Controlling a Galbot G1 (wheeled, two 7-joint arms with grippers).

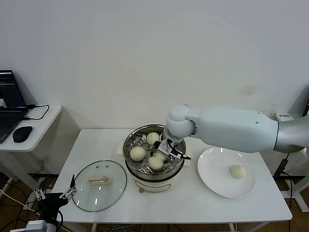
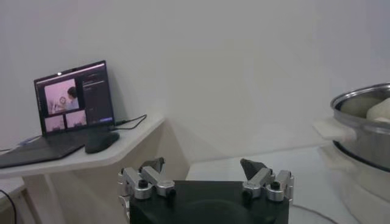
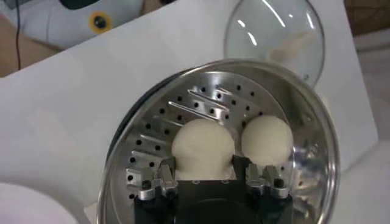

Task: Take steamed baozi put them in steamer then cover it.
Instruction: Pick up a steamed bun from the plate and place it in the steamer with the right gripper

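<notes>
The steamer stands mid-table with three steamed baozi on its perforated tray, at the back, the left and the front. My right gripper reaches down into the pot. In the right wrist view its fingers press both sides of one baozi, which rests on the tray beside another. One more baozi lies on the white plate. The cover lies flat to the left of the steamer. My left gripper hangs open off the table's front-left corner.
A side desk at the left holds a laptop and a mouse. Cables hang below the table's left edge. From the left wrist, the steamer stands off to one side, with the cover between it and the open left gripper.
</notes>
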